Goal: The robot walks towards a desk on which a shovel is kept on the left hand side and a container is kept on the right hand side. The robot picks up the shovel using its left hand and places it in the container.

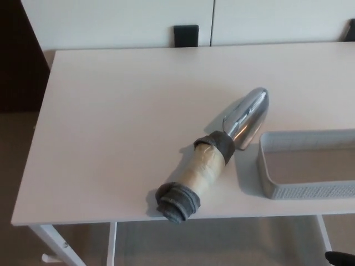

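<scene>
The shovel (pixel 213 158) lies diagonally on the white desk (pixel 122 111). Its shiny metal blade (pixel 247 117) points to the far right. Its tan handle, wrapped in grey tape, ends near the desk's front edge (pixel 176 201). The grey mesh container (pixel 266 172) stands just right of the shovel, cut off by the picture's right side, with only its own bottom showing inside it. The blade tip lies close to the container's far left corner. A small black sliver, probably my right hand (pixel 340 258), shows at the bottom right corner below the desk. My left hand is out of the picture.
The desk's left edge and front left corner (pixel 16 219) are in view, with white legs (pixel 55 246) below. Behind the desk stands a white wall or cabinet with a black fitting (pixel 186 35). Dark space lies to the far left.
</scene>
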`<state>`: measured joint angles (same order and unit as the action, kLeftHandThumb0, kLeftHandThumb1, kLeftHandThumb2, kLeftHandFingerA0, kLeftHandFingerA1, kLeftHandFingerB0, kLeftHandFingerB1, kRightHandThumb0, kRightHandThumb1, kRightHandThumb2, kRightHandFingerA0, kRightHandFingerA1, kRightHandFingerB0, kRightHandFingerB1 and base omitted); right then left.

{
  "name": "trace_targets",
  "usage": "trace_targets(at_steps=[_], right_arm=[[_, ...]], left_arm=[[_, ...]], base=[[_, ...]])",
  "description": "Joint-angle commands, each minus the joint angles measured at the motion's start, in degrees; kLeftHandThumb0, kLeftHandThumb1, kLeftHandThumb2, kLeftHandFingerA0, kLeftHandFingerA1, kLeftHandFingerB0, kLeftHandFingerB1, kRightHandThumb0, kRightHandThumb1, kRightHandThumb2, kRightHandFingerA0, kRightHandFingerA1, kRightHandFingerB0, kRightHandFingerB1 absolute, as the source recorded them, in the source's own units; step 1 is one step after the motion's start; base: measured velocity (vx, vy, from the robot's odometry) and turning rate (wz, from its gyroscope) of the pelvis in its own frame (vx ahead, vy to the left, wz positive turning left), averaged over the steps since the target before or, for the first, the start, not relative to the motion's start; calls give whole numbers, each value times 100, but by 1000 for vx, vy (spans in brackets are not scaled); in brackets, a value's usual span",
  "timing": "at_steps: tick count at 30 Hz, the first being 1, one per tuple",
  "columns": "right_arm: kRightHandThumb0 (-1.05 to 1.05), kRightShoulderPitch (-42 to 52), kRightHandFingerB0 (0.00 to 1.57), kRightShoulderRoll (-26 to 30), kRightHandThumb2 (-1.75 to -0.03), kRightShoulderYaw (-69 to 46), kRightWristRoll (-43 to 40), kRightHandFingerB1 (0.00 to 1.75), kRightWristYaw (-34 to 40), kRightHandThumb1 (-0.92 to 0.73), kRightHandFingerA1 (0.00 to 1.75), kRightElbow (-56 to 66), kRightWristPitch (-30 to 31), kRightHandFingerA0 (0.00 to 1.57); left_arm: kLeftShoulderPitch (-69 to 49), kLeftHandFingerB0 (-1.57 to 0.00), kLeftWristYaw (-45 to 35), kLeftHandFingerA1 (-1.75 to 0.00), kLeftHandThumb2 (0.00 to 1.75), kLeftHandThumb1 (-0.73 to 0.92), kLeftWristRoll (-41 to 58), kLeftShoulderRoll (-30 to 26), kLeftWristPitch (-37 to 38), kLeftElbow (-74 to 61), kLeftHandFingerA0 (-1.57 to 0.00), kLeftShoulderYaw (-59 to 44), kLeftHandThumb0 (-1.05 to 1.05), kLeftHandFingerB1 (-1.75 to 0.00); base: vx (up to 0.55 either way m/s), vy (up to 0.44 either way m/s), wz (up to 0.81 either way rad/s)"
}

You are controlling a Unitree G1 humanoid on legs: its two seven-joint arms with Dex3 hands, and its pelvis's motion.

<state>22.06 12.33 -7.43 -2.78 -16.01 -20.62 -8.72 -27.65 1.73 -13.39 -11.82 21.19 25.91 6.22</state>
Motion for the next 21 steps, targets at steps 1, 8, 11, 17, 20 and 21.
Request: trace_targets(at_steps=[1,8,11,17,20,21], right_arm=[[-32,-16,39,39,-68,-32,-53,48,15,-48,56,59,9,59],[-24,34,44,66,-56,-9,32,40,85,-57,48,285,189,67],[-24,4,42,60,-56,-5,7,40,36,-56,48,224,110,66],[-26,-74,43,33,-56,1,8,40,74,-56,49,244,166,69],[-33,-92,38,15,-67,-25,-73,46,13,-47,54,207,174,59],[-33,-101,38,15,-67,-20,-66,46,14,-47,54,213,177,59]], left_arm=[[27,-43,78,-38,58,57,-55,-95,247,52,-49,-19,-33,-35],[-207,-36,-301,-35,58,58,-280,-374,416,-695,-44,351,-48,-32],[-467,-33,-833,-34,59,60,-256,-744,359,-1791,-40,689,-55,-31],[386,-30,-2377,-35,56,53,456,-1353,127,-3890,-41,1525,-62,-30],[464,-30,-2651,-33,57,54,546,-1610,-200,-4989,-33,1718,-67,-30],[588,-30,-2712,-33,57,54,586,-1660,-186,-5236,-33,1783,-67,-30]], base=[[0,0,0],[0,0,0],[0,0,0],[0,0,0],[0,0,0],[0,0,0]])
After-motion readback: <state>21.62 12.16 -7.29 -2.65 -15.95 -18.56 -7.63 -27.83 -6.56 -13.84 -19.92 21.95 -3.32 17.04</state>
